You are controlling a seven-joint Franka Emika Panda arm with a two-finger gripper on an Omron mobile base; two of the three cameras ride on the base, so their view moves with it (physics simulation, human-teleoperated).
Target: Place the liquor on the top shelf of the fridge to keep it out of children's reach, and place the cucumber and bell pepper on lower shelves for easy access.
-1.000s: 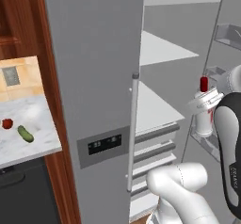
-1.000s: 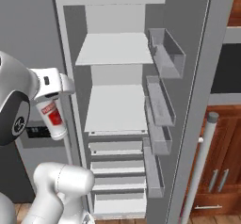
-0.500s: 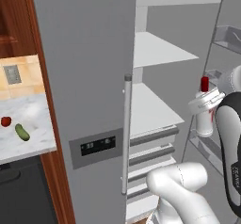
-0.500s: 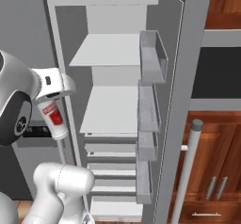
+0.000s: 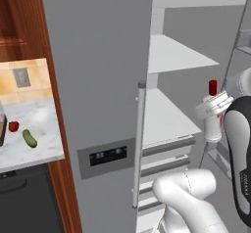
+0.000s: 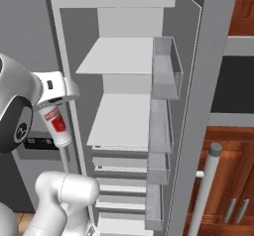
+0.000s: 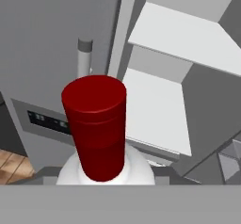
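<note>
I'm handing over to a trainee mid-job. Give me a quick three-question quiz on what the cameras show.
1. True or false: the gripper holds the liquor.
2. Where do the cucumber and pepper lie? A) on a fridge shelf B) on the counter left of the fridge C) in a door bin
3. What colour is the liquor's cap?

Key: 1 true; 2 B; 3 red.

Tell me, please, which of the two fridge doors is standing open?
The door on the fridge's right side, lined with clear bins, is swung open. The left door, carrying the bar handle and dark dispenser panel, is closed.
</note>
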